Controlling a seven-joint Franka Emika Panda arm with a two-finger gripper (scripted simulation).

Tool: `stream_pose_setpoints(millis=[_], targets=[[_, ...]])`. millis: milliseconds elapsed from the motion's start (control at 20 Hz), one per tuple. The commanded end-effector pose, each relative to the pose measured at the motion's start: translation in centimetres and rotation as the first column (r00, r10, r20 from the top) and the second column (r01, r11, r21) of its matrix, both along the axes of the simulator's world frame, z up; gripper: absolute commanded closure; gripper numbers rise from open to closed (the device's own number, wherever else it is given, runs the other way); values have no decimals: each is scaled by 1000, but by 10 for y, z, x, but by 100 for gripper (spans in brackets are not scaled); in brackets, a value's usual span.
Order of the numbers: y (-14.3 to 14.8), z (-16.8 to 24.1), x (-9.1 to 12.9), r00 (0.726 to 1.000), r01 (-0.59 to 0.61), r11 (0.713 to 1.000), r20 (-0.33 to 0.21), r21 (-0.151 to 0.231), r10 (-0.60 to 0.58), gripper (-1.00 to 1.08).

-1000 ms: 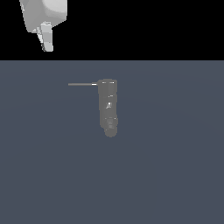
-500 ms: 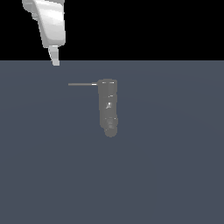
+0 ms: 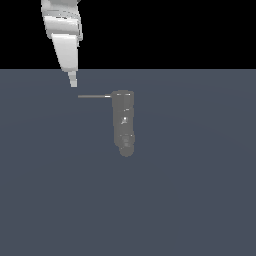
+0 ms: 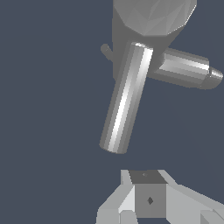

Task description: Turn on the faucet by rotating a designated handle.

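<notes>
The faucet (image 3: 123, 122) is a dull-gray cylinder with a knobby lower end, standing mid-scene on the blue-gray floor. Its handle (image 3: 94, 96) is a thin gray rod jutting from the body's top toward the exterior view's left. My gripper (image 3: 73, 81) hangs just above and slightly left of the rod's free end, not touching it. The fingers are pressed together into one narrow tip with nothing between them. In the wrist view the handle (image 4: 124, 98) runs from the faucet body (image 4: 153, 17) toward my gripper (image 4: 148, 199), with a gap between rod end and fingertips.
A second, shorter rod (image 4: 186, 68) sticks out of the faucet body at an angle to the handle. The flat blue-gray floor (image 3: 200, 200) surrounds the faucet. My white arm (image 3: 62, 30) comes in from the upper left of the exterior view.
My arm has come down and moved toward the exterior view's right. The fingertip has dropped from well above the floor line to just over the handle's free end. The faucet and handle have not moved.
</notes>
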State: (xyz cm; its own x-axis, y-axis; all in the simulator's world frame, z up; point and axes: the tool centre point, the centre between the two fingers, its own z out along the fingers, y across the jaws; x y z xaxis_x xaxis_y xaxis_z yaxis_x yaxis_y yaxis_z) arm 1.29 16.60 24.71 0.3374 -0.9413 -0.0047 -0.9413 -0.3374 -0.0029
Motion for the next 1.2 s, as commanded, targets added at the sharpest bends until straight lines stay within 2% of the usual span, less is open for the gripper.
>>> stream_pose_setpoints(millis=[0, 550, 800, 1150], targets=[[-2, -10, 15, 999, 52, 999, 0, -3, -52, 108], [-13, -40, 62, 976, 217, 976, -1, -7, -217, 108], [-16, -45, 70, 969, 246, 969, -1, -7, -246, 108], [-17, -46, 71, 968, 250, 968, -1, -6, -250, 108]])
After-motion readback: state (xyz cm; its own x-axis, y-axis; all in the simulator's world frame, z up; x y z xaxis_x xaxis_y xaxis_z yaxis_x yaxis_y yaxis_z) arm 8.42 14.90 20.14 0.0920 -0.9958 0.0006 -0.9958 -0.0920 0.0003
